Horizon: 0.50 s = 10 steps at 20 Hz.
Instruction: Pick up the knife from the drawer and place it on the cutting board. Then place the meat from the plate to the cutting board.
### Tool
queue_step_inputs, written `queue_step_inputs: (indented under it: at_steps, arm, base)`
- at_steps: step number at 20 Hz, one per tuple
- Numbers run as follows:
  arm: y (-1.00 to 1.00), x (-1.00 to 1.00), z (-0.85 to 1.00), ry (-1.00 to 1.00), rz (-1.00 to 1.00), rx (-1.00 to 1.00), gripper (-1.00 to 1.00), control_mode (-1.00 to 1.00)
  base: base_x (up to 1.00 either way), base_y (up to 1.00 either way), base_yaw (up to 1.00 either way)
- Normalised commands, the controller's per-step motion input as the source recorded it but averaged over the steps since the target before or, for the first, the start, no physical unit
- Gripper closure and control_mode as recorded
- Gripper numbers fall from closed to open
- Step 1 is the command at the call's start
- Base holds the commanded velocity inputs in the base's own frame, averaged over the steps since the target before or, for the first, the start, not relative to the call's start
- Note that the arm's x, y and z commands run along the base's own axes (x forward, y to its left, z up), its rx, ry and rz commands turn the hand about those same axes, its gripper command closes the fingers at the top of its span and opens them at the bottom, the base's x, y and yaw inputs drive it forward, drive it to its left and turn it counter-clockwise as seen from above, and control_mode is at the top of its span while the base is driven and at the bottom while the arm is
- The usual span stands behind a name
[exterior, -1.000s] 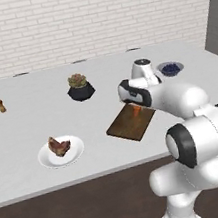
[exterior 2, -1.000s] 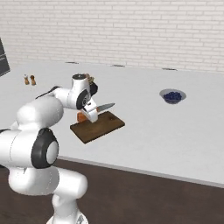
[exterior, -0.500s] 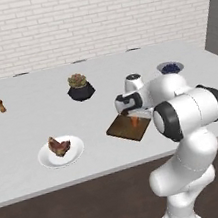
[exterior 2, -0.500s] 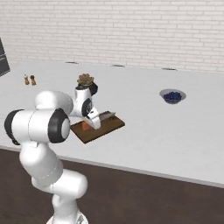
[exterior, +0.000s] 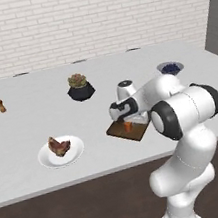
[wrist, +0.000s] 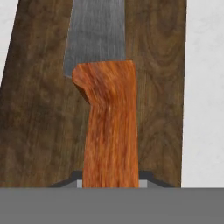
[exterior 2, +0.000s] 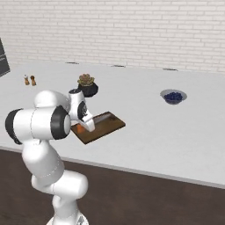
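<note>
Fingers (wrist: 110,180) pinch the knife (wrist: 107,113) by its orange handle, blade toward 12 o'clock over the cutting board (exterior: 129,128), so it can lie flat; meat (exterior: 58,146) waits on the plate (exterior: 76,153), bench (exterior: 27,120).

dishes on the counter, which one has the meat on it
The round white plate near the counter's front edge holds the reddish-brown meat. The other dish, the small bowl far back by the wall side, holds dark blue contents instead.

The tool (exterior: 128,124) holds the knife (exterior: 128,126) over the cutting board (exterior: 126,131) — the meat (exterior: 58,146) sits on the plate (exterior: 76,154).
</note>
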Motion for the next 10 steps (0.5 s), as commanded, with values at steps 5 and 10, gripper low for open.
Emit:
queue_step_inputs:
  at_steps: [5, 10]
  arm:
    - [0.03, 0.55, -0.14, -0.01, 0.0, 0.0, 1.0, -1.0]
    - [0.09, 0.21, -0.02, -0.03, 0.0, 0.0, 1.0, -1.0]
  base:
    - [0.0, 0.0, 0.0]
    - [0.0, 0.0, 0.0]
